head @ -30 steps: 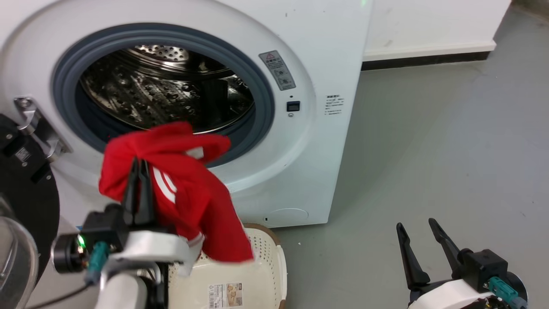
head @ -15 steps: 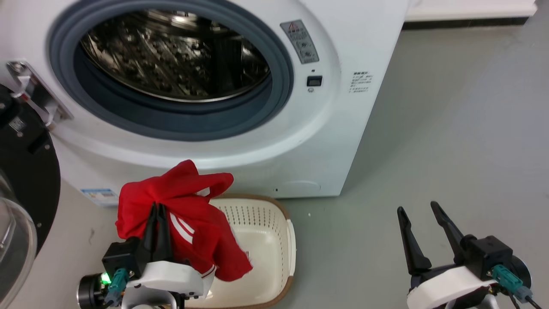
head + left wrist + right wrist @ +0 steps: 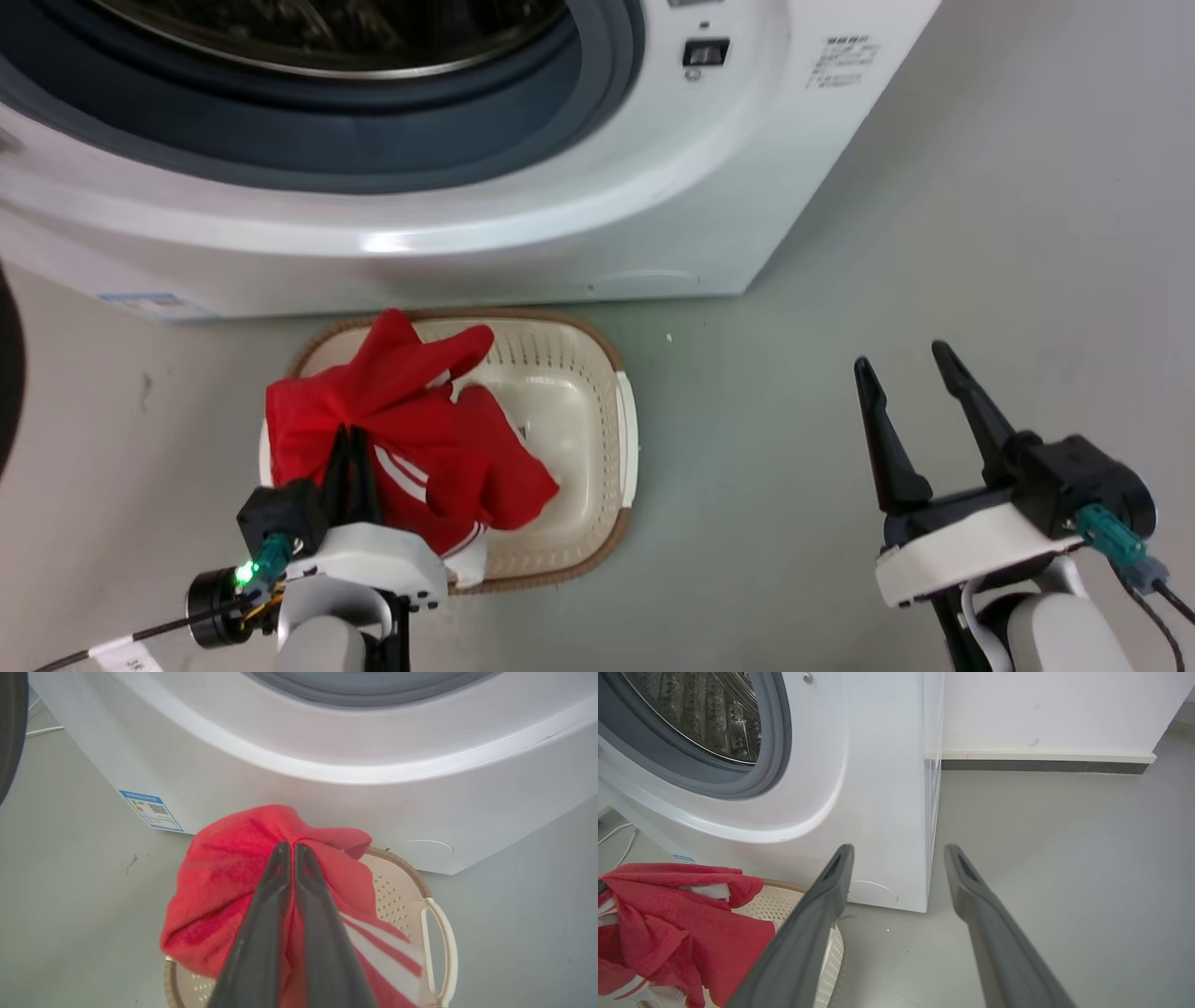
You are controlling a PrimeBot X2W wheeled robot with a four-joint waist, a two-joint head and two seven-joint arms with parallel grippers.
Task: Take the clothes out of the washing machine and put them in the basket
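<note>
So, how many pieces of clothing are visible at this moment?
1. The red garment hangs from the shut left gripper over the basket. The drum is partly out of view; more may hide there.

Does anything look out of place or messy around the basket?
Nothing looks damaged or spilled. The clothes, clamped in the left gripper, hang bunched over the left rim of the basket rather than lying inside.

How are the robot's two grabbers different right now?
The left gripper is pinched shut on the red clothes; the right gripper is spread open, holding nothing. The left gripper hangs over the basket; the right gripper is off to the side, over bare floor. Both have two long dark fingers and point toward the washing machine.
</note>
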